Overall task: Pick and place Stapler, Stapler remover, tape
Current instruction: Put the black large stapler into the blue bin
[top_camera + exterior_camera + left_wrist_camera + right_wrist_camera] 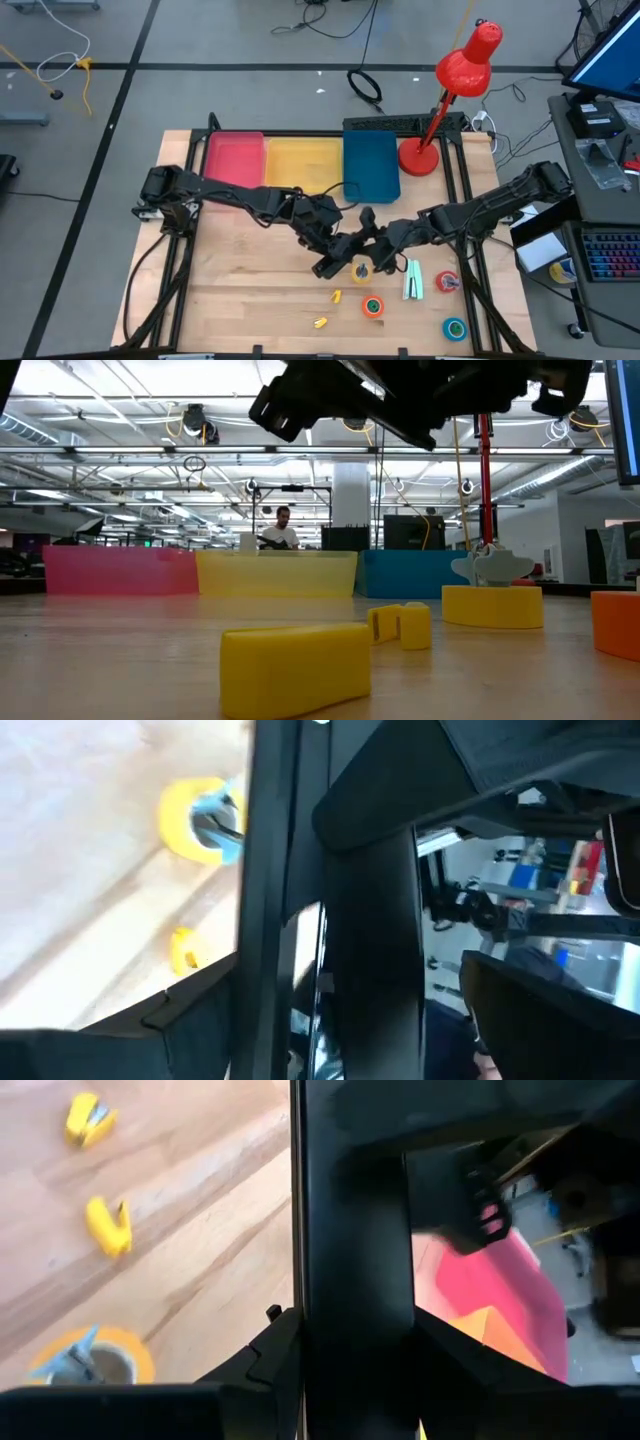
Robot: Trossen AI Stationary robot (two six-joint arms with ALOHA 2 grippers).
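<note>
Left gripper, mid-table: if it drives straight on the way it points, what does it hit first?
Most likely the dark bar right ahead of the left gripper, which the right gripper seems to grip; depth is unclear.

A: What is the bench [250, 280] like?

B: Pale wooden planks, with a dark frame along its sides.

A: What sits along the far edge?

B: Three bins side by side: a pink bin [235, 158], a yellow bin [303, 160] and a blue bin [370, 165]. Just beside the blue one stands the round base of a red desk lamp [419, 157].

A: And toward the near edge?

B: A yellow tape roll [361, 268], an orange tape roll [373, 306], a red tape roll [447, 283] and a blue-teal tape roll [455, 328]. A pale green stapler [413, 280] lies between the yellow and red rolls. Two small yellow staple removers [337, 297] [320, 323] lie apart from each other, left of the orange roll.
</note>
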